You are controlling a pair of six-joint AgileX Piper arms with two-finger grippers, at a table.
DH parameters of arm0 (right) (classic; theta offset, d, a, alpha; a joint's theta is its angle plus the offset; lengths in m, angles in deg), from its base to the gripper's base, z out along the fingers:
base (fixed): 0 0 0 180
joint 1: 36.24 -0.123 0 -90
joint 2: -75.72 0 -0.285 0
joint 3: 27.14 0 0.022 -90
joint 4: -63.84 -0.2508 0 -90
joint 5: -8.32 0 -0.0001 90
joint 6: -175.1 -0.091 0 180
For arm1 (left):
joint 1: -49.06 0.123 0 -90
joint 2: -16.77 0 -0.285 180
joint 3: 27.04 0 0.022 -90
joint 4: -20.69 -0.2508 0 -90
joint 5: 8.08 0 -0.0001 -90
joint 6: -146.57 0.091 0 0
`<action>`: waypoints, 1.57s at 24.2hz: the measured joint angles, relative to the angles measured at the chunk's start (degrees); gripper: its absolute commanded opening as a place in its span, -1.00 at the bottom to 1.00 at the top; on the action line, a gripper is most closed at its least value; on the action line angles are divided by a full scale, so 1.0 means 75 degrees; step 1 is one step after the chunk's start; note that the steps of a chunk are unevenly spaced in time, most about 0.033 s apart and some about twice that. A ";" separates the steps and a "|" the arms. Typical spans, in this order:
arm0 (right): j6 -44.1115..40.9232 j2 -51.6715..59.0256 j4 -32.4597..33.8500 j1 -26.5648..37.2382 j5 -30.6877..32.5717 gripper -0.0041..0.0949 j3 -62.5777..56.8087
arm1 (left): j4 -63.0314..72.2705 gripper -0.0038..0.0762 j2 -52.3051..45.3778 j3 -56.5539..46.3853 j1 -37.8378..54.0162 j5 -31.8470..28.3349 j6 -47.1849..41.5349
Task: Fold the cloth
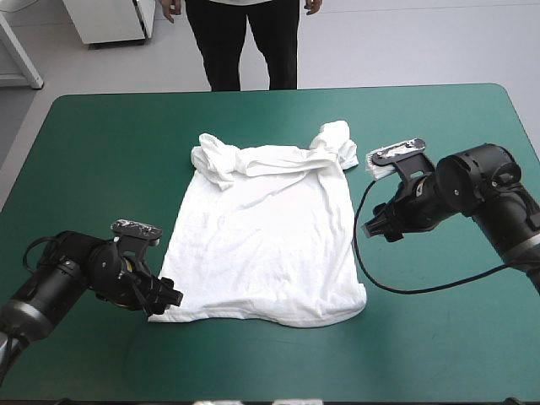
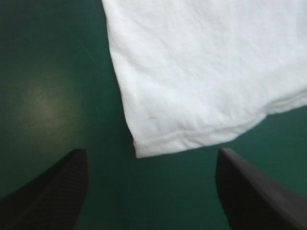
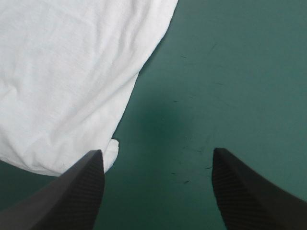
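I see T-shirt (image 1: 270, 228) flat mid-tabletop (image 1: 101, 152); left pincer (image 1: 165, 297) spread at its near hem corner, right pincer (image 1: 374, 226) spread beside it.

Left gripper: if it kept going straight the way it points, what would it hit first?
Most likely the T-shirt: its near corner lies just ahead of the left gripper, between the open jaws. Height is unclear.

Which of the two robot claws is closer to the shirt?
The left one: its open jaws frame the T-shirt's near hem corner. The right one, also open, hangs off the shirt's side with teal-green cover between.
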 measured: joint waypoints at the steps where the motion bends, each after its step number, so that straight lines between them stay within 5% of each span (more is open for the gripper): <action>1: -0.0007 0.0000 0.0008 0.0000 0.0000 0.29 -0.0008 | -0.0046 0.45 0.0116 -0.0141 0.0000 -0.0175 -0.0029; 7: -0.0094 0.0000 0.0025 0.0000 0.0000 0.22 -0.0044 | 0.0077 0.29 0.1241 -0.0796 0.0000 -0.1321 -0.0074; 10: -0.0224 0.0008 0.0025 0.0000 -0.0005 0.21 -0.0561 | 0.0274 -0.01 0.1777 -0.0795 -0.0008 -0.1496 -0.0066; 16: -0.0349 0.0014 -0.0846 0.0000 -0.0433 0.20 -0.1848 | 0.0310 -0.93 0.2422 -0.0444 -0.0001 -0.1297 -0.0041; 34: -0.0144 -0.1972 -0.0474 -0.1460 -0.1834 0.20 -0.2691 | 0.0510 -0.93 0.2585 -0.0339 -0.0001 -0.1216 0.0252; 38: -0.0181 -0.2268 -0.0397 -0.1460 -0.1715 -0.09 -0.2587 | 0.0510 -0.93 0.2602 -0.0339 -0.0001 -0.1224 0.0259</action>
